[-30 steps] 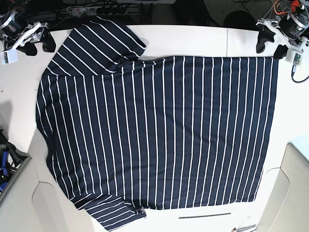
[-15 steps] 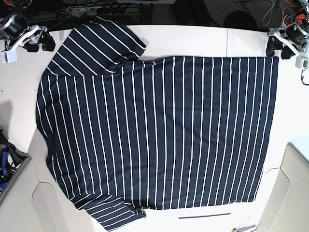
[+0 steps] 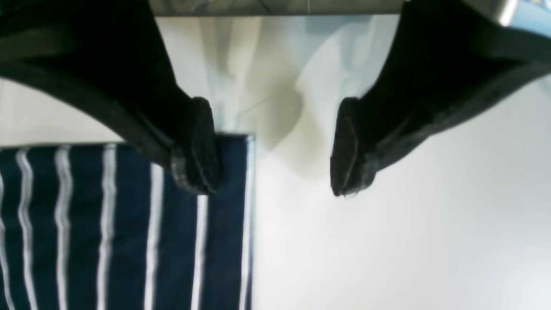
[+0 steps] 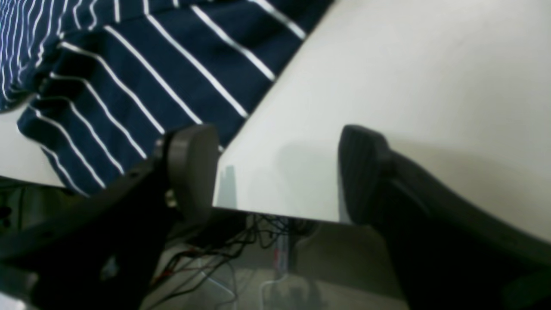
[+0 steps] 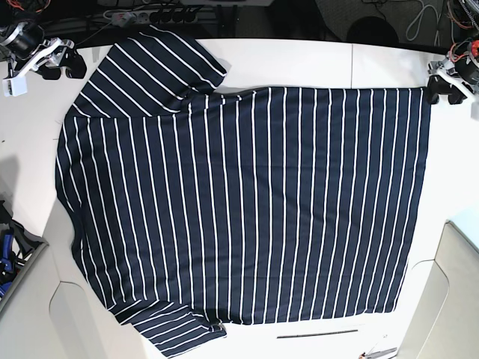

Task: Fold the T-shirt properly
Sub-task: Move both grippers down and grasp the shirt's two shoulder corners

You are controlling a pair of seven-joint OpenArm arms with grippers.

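The T-shirt (image 5: 247, 202) lies spread flat on the white table (image 5: 299, 60), covering most of it, its thin white stripes running across the dark navy cloth. One short sleeve reaches out from the shirt's upper corner toward the far edge of the table, and the other sleeve sticks out at the near edge. The straight hem forms the shirt's side opposite the sleeves.

The left pincer (image 5: 447, 88) hangs just beside the far corner of the shirt's hem. In the left wrist view the left pincer (image 3: 271, 150) stands wide open with nothing between its pads; one fingertip (image 3: 198, 146) is over the very corner of the striped cloth (image 3: 107, 224), the other over bare table. Whether that fingertip touches the fabric is hard to tell, since the picture is blurred.

The right pincer (image 5: 63, 61) sits at the far edge of the table, just beside the shirt's upper sleeve. In the right wrist view the right pincer (image 4: 280, 172) is also spread wide and holds nothing. One of its fingers (image 4: 193, 168) is next to the sleeve's edge (image 4: 142, 77); the other is over bare table, near the table's rim, with cables showing below.

A thin dark strip (image 5: 318, 333) lies on the table just past the shirt's near edge.
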